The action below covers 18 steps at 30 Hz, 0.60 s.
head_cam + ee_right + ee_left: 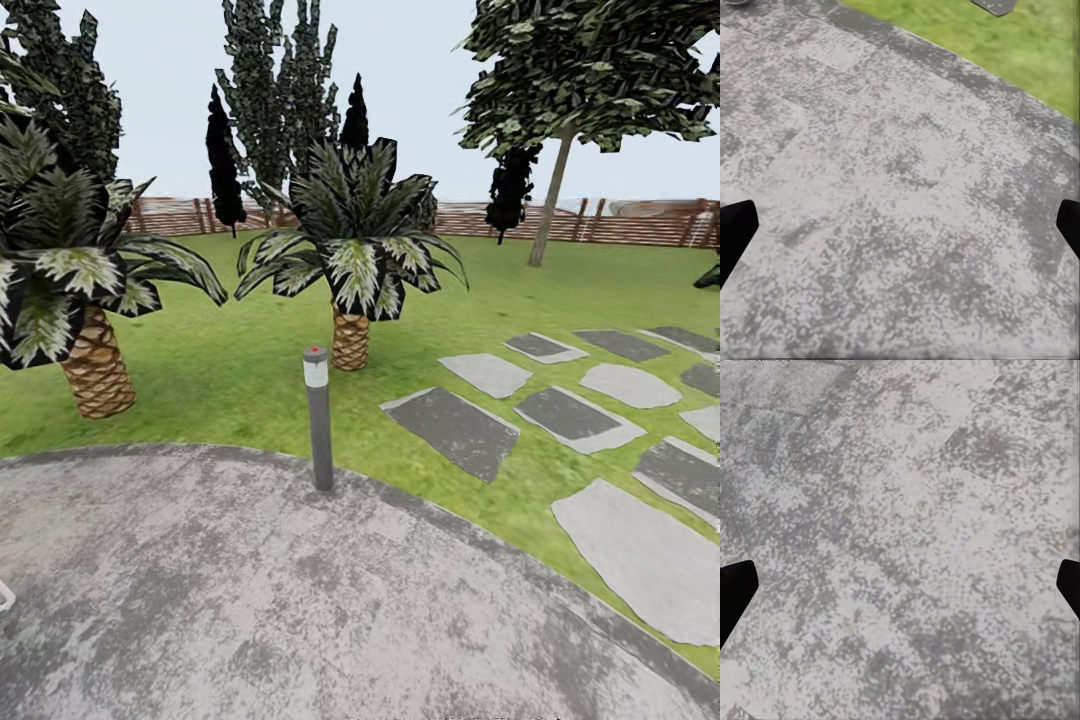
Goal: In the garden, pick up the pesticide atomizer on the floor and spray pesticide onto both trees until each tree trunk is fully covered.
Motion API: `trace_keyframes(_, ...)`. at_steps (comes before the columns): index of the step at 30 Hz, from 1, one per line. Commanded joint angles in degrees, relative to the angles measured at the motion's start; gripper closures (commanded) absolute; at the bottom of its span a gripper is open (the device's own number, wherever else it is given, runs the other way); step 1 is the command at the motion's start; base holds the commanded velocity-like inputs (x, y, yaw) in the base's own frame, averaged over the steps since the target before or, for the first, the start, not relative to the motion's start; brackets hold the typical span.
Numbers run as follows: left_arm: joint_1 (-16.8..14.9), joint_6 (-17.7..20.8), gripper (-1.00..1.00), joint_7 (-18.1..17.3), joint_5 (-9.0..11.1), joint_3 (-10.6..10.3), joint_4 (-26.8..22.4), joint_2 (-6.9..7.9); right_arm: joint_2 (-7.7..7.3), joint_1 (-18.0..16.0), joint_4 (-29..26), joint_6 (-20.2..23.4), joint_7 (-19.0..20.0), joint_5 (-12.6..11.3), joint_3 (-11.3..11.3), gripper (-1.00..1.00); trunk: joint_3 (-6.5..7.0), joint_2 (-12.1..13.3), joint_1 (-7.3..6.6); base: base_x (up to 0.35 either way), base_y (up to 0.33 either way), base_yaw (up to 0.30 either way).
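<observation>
Garden: lawn (250, 380) beyond the patio edge, slat fence (620, 222) at the back.
Patio: grey mottled paving (250, 600) underfoot; both wrist views look down on it.
Trees: one bare-trunked tree (552, 200) far right by the fence; two short palms (350, 250) nearer.
Stepping stones: grey slabs (455, 430) crossing the grass at right.
Bollard light: post (319, 420) at patio rim.
Left gripper (900, 585): spread wide, empty.
Right gripper (900, 225): spread wide, empty.
Atomizer: location cannot be told.
Progress: likely at the start; pickup and spraying both left.

Grey mottled patio (250, 600) bordered by lawn (230, 370); bollard light (318, 420) at patio edge; stepping stones (455, 430) set in the grass.
</observation>
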Motion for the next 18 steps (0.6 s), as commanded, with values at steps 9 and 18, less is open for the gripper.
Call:
trace_keyframes(9,0.0,-0.2,-1.0,0.0,0.1,0.1,0.0,0.03,0.0,0.0,0.1,-0.2,0.1,0.0,0.0,-1.0,-2.33,-3.7,1.98,0.0,0.0,-0.197)
trace_keyframes(18,-0.1,-0.2,-1.0,0.0,0.1,0.1,0.0,0.01,0.0,0.0,0.1,-0.2,0.1,0.0,0.0,-1.0,-4.59,-7.3,3.95,0.0,0.0,-0.2)
